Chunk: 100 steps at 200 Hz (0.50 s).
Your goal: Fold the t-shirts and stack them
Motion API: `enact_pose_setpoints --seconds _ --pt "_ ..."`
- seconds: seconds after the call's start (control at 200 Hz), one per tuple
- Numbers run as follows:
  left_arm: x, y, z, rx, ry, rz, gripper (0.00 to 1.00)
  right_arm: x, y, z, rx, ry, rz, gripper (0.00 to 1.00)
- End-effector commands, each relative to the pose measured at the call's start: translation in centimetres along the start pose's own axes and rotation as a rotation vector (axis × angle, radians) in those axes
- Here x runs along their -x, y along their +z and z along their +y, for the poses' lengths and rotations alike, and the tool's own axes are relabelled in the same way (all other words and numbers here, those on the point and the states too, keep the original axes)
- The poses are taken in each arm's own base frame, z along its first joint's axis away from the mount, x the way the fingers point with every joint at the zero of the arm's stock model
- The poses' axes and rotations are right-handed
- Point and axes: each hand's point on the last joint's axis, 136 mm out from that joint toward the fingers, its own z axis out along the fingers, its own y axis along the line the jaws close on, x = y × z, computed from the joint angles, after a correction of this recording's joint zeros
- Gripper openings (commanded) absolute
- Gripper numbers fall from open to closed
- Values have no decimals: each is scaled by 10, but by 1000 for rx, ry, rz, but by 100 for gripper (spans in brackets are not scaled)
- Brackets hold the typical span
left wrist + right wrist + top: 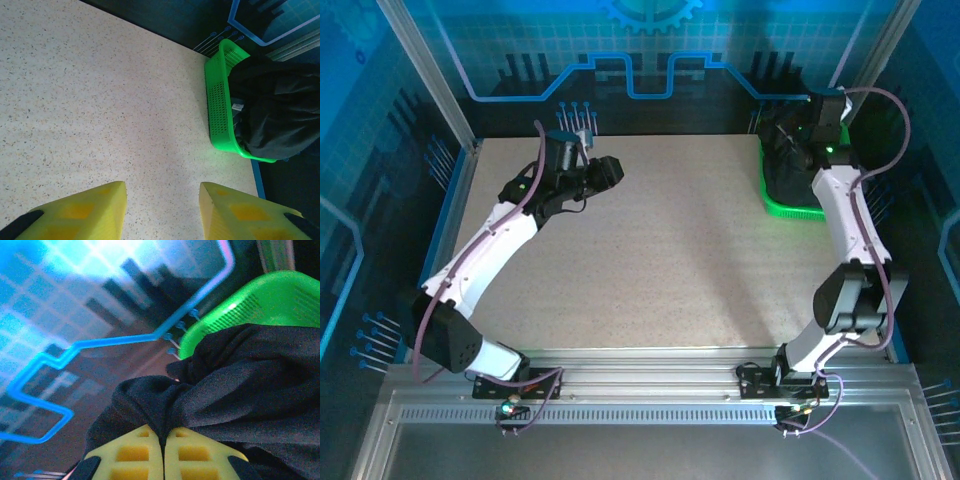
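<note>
- T-shirts (240, 385) lie bunched in the green mesh basket (220, 100), far right on the table (100, 100).
- Right gripper (163, 450) pinches a fold of their dark cloth.
- Left gripper (162, 200) hangs spread above the table.

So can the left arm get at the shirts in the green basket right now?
Probably not. The table between is bare, but the basket sits across at the far right corner, and the right hand is over it, shut on a shirt.

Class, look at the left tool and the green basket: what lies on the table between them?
Nothing: bare speckled table runs from the left tool to the basket, as the left wrist view shows.
</note>
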Motion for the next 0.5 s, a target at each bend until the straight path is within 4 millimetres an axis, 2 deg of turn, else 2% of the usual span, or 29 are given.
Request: enact_pose_setpoints --seconds 0.0,0.14,0.205,0.285,0.385,0.455,0.495 --pt "1 -20 -4 -1 13 -26 43 77 -76 68 250 -10 -219 0" --pt "5 -25 1 34 17 -47 44 102 -132 119 425 -106 -305 0" --pt "9 -28 6 61 13 -63 44 103 -159 144 493 -158 -333 0" --pt "15 -34 11 86 5 -91 45 92 -181 170 545 -220 -329 0" --pt "23 -41 17 120 -3 -120 49 50 -187 193 571 -262 -238 0" --pt "28 -45 23 146 -11 -131 50 2 -183 203 565 -290 -147 0" --pt "30 -47 26 158 -17 -137 50 -35 -176 206 556 -306 -78 0"
